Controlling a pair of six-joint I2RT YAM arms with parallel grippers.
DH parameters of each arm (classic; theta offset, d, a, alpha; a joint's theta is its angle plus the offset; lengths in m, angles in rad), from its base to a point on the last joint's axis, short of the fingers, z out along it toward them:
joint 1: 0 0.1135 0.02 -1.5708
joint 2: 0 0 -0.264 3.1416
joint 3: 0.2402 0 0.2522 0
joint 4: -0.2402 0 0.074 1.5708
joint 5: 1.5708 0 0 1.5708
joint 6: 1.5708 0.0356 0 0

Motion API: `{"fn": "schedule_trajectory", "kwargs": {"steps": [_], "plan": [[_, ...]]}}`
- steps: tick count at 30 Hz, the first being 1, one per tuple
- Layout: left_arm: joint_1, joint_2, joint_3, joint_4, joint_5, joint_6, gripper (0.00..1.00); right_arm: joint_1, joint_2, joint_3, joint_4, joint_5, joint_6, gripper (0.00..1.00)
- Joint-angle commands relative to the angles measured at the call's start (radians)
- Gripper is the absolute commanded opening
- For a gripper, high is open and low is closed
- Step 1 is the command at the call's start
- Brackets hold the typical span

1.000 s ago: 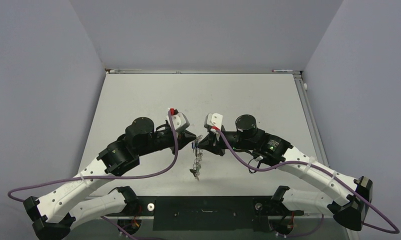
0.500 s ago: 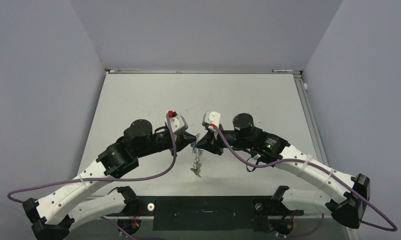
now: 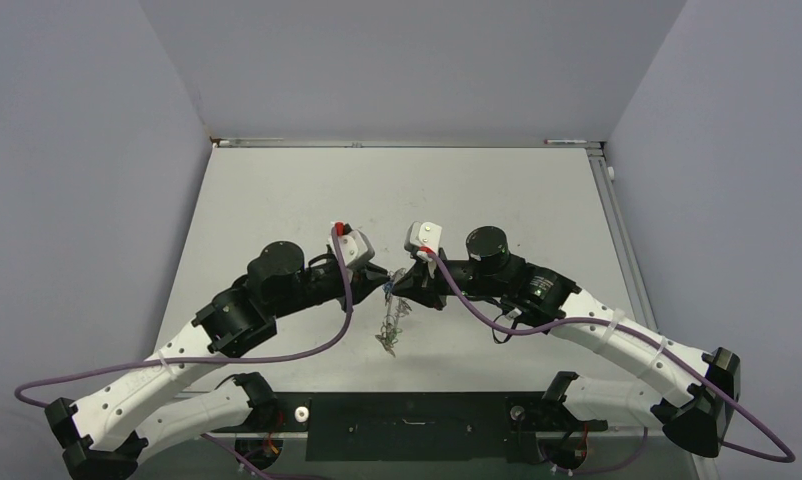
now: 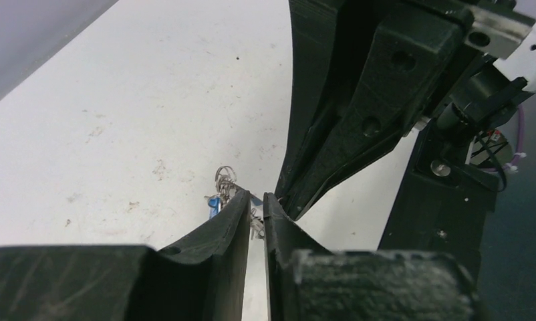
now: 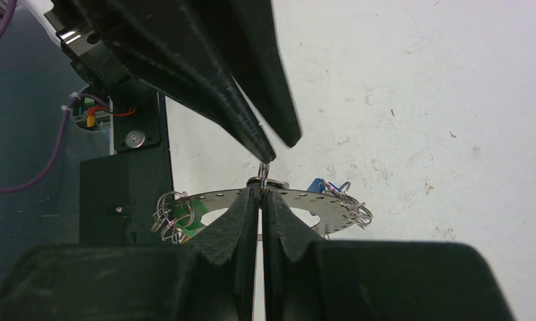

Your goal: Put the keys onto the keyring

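The top external camera hangs high above and behind the arm bases (image 3: pixel 262 398), looking down and away over the whole table (image 3: pixel 277 200), with the near edge at the bottom and the far wall (image 3: pixel 407 70) at the top. The left wrist camera sits close behind the left gripper (image 4: pixel 256 195) and faces right, straight at the right gripper (image 5: pixel 260 189), whose own camera, just as close, faces back leftward. All three views share the spot at the table's near middle where both tips meet at the keyring (image 5: pixel 299 198).

One keyring (image 5: pixel 322 206), one blue-tagged key (image 5: pixel 317 186), one green-tagged key (image 5: pixel 179 221), other keys (image 3: pixel 389 341) too tangled to count, left gripper (image 4: pixel 255 198) and right gripper (image 5: pixel 260 190), one table (image 3: pixel 497 190).
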Motion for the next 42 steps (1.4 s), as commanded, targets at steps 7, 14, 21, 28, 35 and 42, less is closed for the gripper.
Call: {"fn": "schedule_trajectory", "kwargs": {"steps": [7,14,21,28,35,42], "plan": [[0.029,-0.118,-0.038,0.042,0.003,0.001,0.52,-0.004,-0.063,0.020,0.120,-0.010,0.011,0.05],[0.099,-0.164,-0.050,0.071,0.249,0.003,0.49,-0.004,-0.130,-0.026,0.177,-0.054,-0.001,0.05],[0.156,-0.138,-0.023,0.103,0.457,0.000,0.40,-0.003,-0.204,-0.076,0.239,-0.148,-0.030,0.05],[0.158,-0.097,-0.038,0.179,0.567,-0.037,0.38,-0.004,-0.218,-0.084,0.275,-0.208,-0.031,0.05],[0.158,-0.053,-0.050,0.252,0.638,-0.095,0.32,-0.004,-0.197,-0.075,0.292,-0.242,-0.028,0.05],[0.158,-0.041,-0.055,0.251,0.647,-0.096,0.25,-0.003,-0.189,-0.069,0.301,-0.252,-0.026,0.05]]}}
